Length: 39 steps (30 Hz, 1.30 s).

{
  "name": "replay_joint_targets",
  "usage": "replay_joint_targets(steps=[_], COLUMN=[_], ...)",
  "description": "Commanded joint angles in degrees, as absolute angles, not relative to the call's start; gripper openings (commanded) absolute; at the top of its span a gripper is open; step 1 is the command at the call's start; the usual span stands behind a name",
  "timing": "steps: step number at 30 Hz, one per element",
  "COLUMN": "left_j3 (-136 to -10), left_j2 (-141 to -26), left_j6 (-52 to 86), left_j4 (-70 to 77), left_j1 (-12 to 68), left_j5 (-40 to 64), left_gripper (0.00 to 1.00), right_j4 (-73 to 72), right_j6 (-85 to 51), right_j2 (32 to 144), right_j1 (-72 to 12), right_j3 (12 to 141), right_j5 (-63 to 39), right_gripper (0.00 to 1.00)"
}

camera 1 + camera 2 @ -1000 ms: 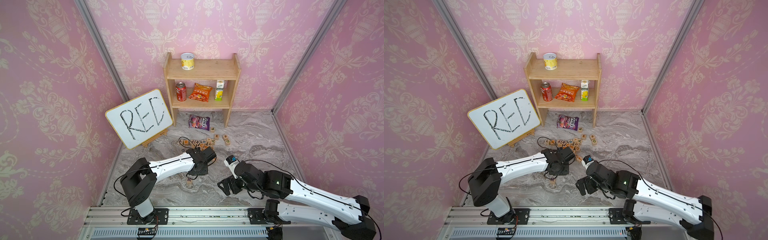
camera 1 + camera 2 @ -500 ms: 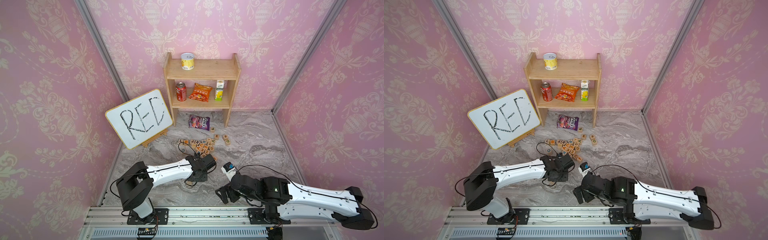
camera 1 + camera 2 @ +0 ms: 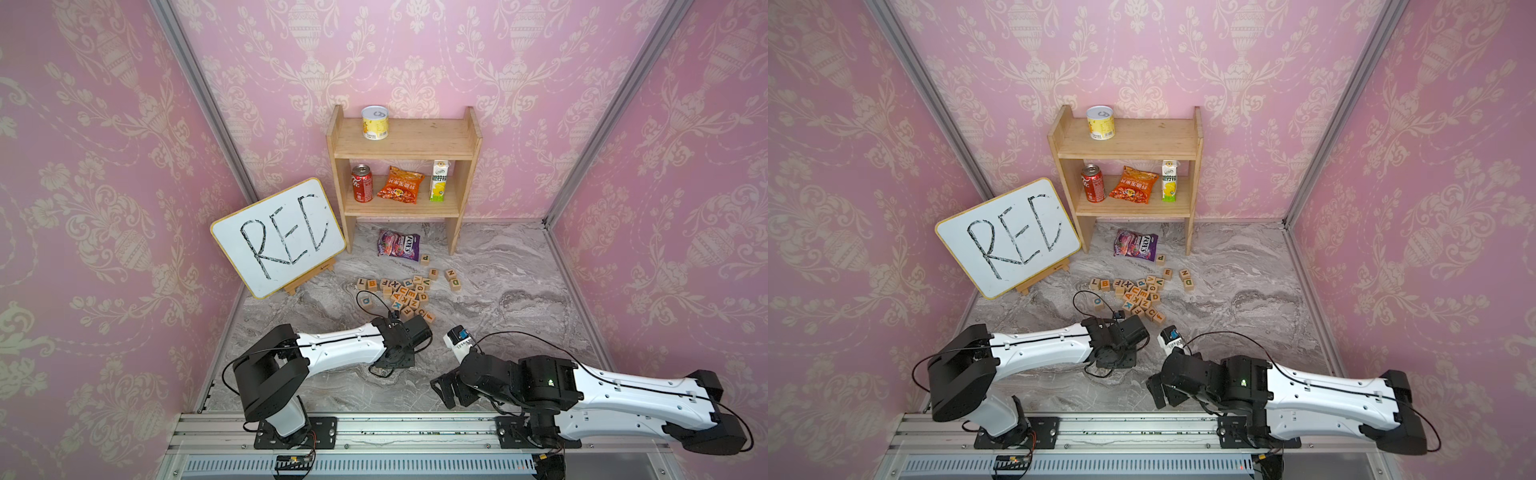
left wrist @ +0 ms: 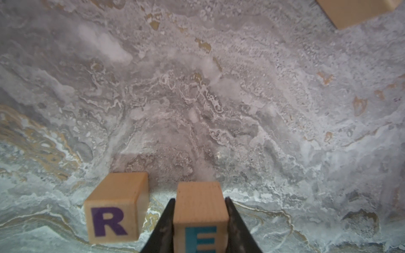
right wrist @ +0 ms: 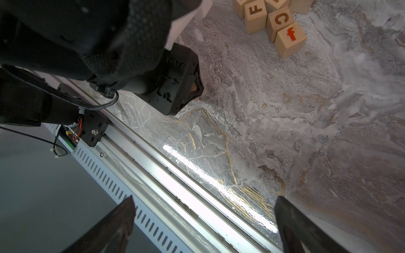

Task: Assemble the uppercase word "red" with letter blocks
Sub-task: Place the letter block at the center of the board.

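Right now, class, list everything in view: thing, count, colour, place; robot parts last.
E block: one, teal letter, in left gripper.
R block: one, purple letter, floor beside E block, apart.
Other letter blocks: many, mixed colours, floor pile.
D block: one, green letter, right of pile.
Shelf: one, wooden, back wall.
Whiteboard: one, white, beside shelf.
Tin: one, yellow, top shelf.
Can: one, red, lower shelf.
Snack bag: one, orange, lower shelf.
Carton: one, yellow, lower shelf.
Sweet bag: one, purple, floor.
Left gripper: black, holding E block.
Right gripper: black, open, empty.

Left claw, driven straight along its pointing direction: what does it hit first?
Probably bare marble tabletop: left claw, shut on the E block, points there; R block sits aside.
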<state>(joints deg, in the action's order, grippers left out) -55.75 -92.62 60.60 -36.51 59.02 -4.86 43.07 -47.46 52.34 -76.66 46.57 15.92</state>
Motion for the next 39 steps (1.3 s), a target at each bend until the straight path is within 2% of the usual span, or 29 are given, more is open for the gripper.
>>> replay_joint_targets(steps=[1,14,21,29,33,39], left_j3=[-54.97,-54.62,-54.83,-55.34,-55.52,-55.72], left_j2=[-93.33,-95.71,-96.04,-95.93,-96.01,-96.16], left_j6=[62.0,62.82,62.31,61.59,61.32,60.74], left_j4=[-35.79,-34.98,-34.13,-34.41,-34.73,-34.91], left_j1=[59.8,60.64,60.91,60.89,60.86,60.91], left_j5=[-5.57,-5.55,-5.27,-5.6,-5.78,-5.78], left_gripper=[0.0,0.01,0.17,0.32,0.37,0.37], right_j4=[45.43,46.63,46.58,46.46,46.41,46.14], right_j6=[-49.16,-48.97,-49.13,-49.02,-48.97,-49.02], right_j2=[50.98,49.74,49.13,49.12,49.3,49.43], right_j1=[-77.08,-77.08,-77.01,-77.08,-77.08,-77.08], right_j3=[45.6,45.35,44.74,44.56,44.76,44.76], right_j5=[17.07,17.28,17.4,17.8,18.04,18.34], right_gripper=[1.0,1.0,1.0,1.0,1.0,1.0])
